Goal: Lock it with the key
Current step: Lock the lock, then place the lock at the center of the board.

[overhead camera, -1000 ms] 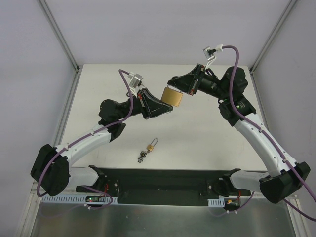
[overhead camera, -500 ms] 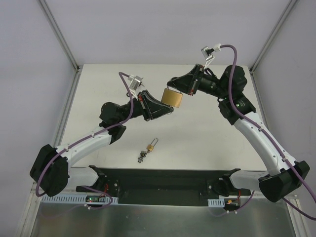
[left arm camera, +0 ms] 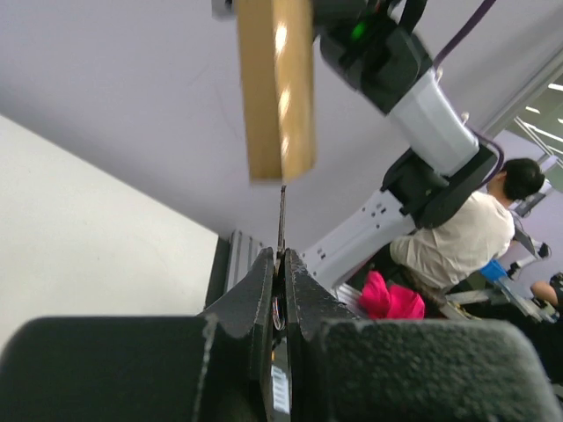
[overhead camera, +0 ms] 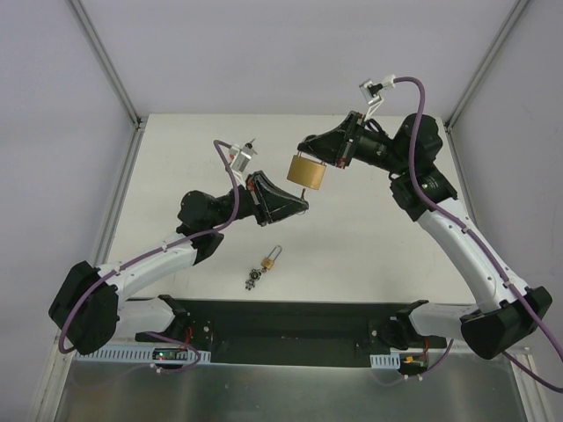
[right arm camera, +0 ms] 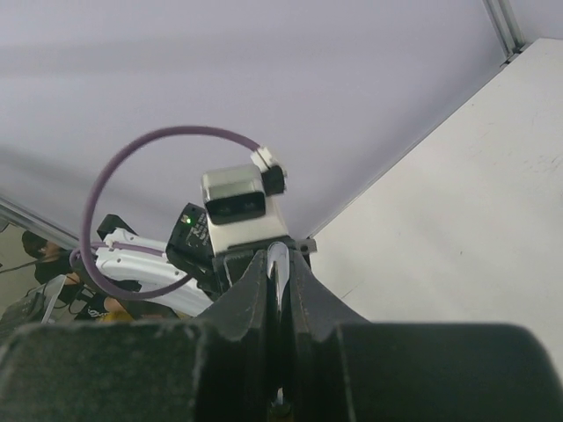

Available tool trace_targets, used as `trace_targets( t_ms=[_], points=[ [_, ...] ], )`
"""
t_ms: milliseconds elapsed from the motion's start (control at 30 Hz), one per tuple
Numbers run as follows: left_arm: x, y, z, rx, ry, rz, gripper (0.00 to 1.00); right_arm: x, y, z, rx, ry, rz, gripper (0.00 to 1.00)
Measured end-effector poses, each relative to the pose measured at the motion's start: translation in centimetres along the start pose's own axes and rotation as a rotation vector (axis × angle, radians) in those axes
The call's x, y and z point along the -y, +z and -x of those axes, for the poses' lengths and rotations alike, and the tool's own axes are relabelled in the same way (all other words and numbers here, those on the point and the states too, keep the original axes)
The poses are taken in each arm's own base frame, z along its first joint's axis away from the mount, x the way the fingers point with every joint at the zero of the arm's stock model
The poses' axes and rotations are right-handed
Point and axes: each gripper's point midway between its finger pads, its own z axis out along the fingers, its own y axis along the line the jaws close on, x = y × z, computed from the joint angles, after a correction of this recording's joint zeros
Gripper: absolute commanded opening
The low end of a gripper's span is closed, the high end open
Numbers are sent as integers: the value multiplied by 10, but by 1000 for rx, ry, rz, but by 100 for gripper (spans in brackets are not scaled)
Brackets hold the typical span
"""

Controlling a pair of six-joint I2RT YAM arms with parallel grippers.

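- Table (overhead camera: 176, 158): white, arm bases at near edge.
- R gripper (overhead camera: 310, 148): far-centre, up in air, pts left, clenched on top of padlock (overhead camera: 306, 170).
- L gripper (overhead camera: 303, 207): just near of padlock, clenched on key (left arm camera: 281, 220).
- Padlock: brass, hangs under R gripper, off table.
- Small lock (overhead camera: 272, 258): lies on table, near-centre; key bunch (overhead camera: 252, 280) just near-left of it.
- Key: thin blade sticks out of L fingers, tip at padlock's underside; can't tell if it's in.
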Motion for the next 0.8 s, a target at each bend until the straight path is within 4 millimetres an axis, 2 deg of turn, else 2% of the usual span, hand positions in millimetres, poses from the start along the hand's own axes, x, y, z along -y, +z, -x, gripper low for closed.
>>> trace_targets(
  t_ms=[200, 300, 600, 800],
  points=[
    [-17, -12, -35, -76, -63, 54, 0, -7, -1, 16, 46, -28, 9, 0],
    [-23, -17, -44, -97, -83, 79, 0, -8, -1, 19, 55, -35, 12, 1],
    [-15, -22, -42, -104, -40, 80, 0, -6, -3, 21, 60, -34, 7, 0],
    [-24, -25, -50, -142, -36, 125, 0, -4, -3, 20, 57, -33, 4, 1]
  ],
)
